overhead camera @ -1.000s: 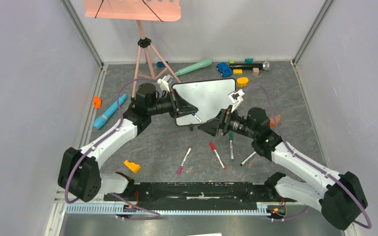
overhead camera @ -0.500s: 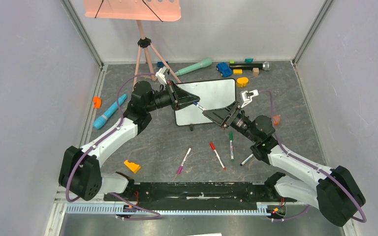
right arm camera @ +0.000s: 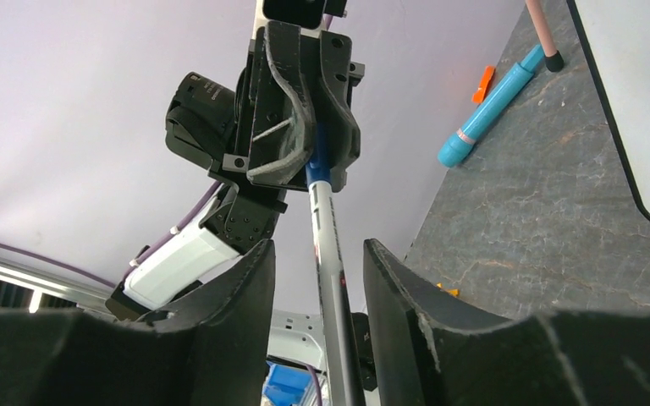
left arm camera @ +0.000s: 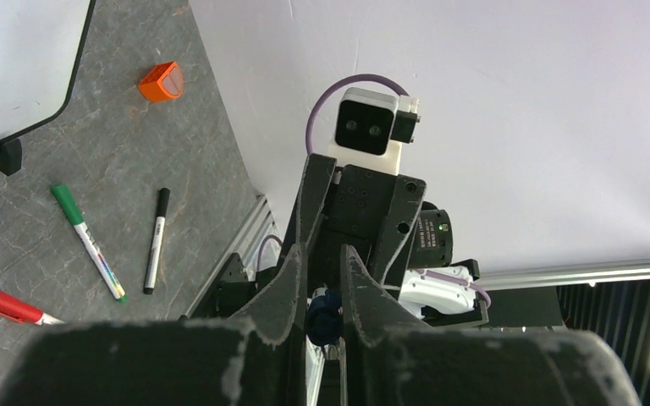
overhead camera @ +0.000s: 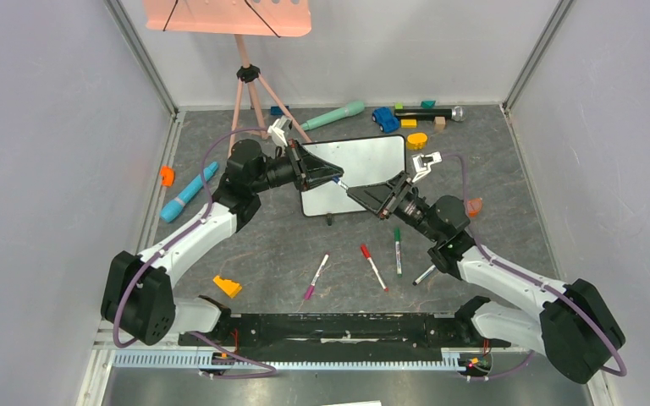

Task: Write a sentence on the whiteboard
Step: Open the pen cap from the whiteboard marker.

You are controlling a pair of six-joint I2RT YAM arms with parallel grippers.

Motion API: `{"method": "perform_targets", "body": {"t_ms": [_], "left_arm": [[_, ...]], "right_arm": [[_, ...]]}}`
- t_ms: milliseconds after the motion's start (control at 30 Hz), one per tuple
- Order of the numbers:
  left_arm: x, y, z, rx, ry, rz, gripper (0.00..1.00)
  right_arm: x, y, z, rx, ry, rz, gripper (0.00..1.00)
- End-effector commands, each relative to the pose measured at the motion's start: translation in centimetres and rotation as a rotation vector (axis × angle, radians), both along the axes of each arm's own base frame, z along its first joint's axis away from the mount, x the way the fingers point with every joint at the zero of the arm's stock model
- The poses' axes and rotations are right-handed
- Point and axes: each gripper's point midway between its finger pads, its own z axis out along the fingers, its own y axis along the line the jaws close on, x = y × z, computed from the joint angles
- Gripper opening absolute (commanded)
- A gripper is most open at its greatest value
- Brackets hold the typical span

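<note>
Since the left gripper [overhead camera: 335, 177] is clamped tight on the blue cap end of the marker [right arm camera: 325, 222], holding it in the air above the middle of the table [overhead camera: 288, 245], we judge the step in hand to be uncapping or handing over the pen rather than writing. The white barrel runs from that grip rightward into the right gripper [overhead camera: 354, 192], whose jaws stand apart on either side of it. In the right wrist view we see a gap between each finger and the barrel, so nothing is gripped there yet. Just behind the two grippers and reaching to their right, the whiteboard [overhead camera: 377, 159] stands on its feet in the middle of the table toward the far edge, and we see no writing on the part of its face that shows. We think the next move calls for the right jaws to meet squarely on the barrel, then a straight pull along the pen's axis so that cap and barrel part without twisting. Whether the cap sits loose we cannot tell.
</note>
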Motion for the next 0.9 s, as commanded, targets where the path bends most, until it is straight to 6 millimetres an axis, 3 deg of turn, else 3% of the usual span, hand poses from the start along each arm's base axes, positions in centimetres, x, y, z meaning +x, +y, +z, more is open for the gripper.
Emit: {"method": "perform_targets", "body": {"t_ms": [0,100,267,400,500,600,700,867], "left_arm": [[-0.2,0.1,1.1,0.004,-0.063,0.001,0.02],[-0.3,0.0,1.1,0.005,-0.062,-0.003,0.02],[-0.4,0.0,1.0,0.009,-0.075,-0.001,0.02],[-0.3,0.1,1.0,0.014,-0.088,0.011,0.02],[-0.3,0.1,0.9,0.016,-0.087,0.018,0.02],[-0.1,0.4,0.8,0.019,-0.089,0.026,0.02],[1.2,2.0,0.4,0.029,-0.066,0.067,0.02],[3.9,7.1,-0.3,0.018,-0.044,0.183,0.02]], "right_arm": [[0.4,0.2,3.1,0.049,-0.060,-0.005,0.44],[0.7,0.5,3.4,0.050,-0.060,0.002,0.29],[0.9,0.8,3.5,0.055,-0.055,0.013,0.26],[0.9,0.9,3.3,0.048,-0.048,0.018,0.18],[0.8,0.9,3.2,0.048,-0.044,0.020,0.00],[0.6,0.4,2.9,0.054,-0.036,0.005,0.00],[-0.1,-0.2,2.3,0.052,-0.028,0.003,0.00],[-1.6,-2.5,-1.0,0.006,0.025,-0.017,0.00]]}}
